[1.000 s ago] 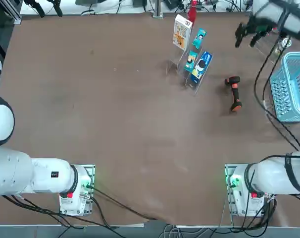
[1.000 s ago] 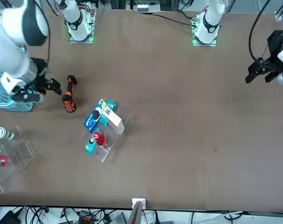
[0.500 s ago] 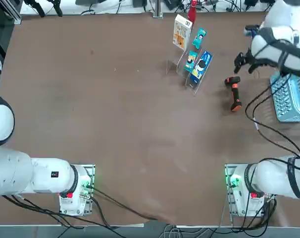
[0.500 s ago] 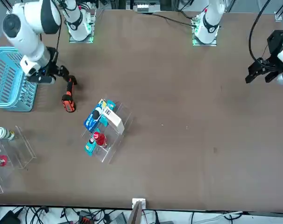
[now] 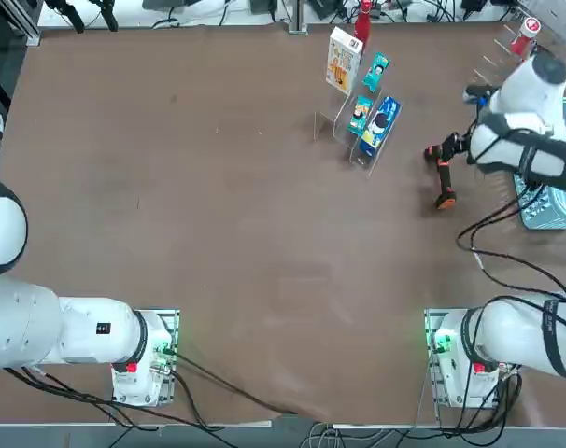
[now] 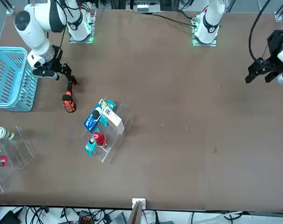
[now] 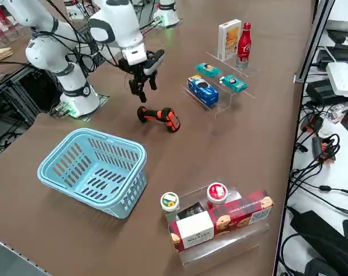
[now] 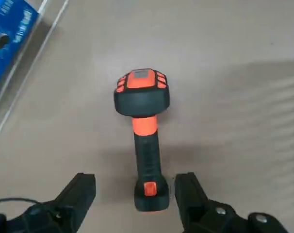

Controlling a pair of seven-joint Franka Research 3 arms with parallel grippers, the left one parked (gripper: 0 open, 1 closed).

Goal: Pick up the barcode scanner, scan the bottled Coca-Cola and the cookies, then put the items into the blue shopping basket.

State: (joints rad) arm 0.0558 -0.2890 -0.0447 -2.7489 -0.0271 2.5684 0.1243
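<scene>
The barcode scanner (image 8: 143, 136) lies flat on the brown table, black-and-orange head and mostly black handle (image 5: 442, 177) (image 6: 68, 95) (image 7: 158, 116). My right gripper (image 8: 135, 194) hovers just above it, open, its fingers (image 8: 188, 194) on either side of the handle's butt end (image 5: 446, 149) (image 7: 142, 86). The cookies (image 5: 342, 58) (image 7: 228, 39) stand upright on a clear stand at the table's far edge, with the bottled Coca-Cola (image 5: 362, 19) (image 7: 244, 46) right beside them. The blue shopping basket (image 7: 96, 169) (image 6: 10, 77) sits to the right of the scanner, partly hidden by my arm in the top view.
A blue packet (image 5: 381, 121) and small teal packets (image 5: 360, 112) share the stepped clear stand. A second clear stand (image 7: 220, 221) beyond the basket holds two bottles and boxed snacks. Cables trail from my arm across the table near the basket.
My right arm has swung from over the basket toward the scanner and come down over its handle. The gripper has stayed open. The scanner has not moved.
</scene>
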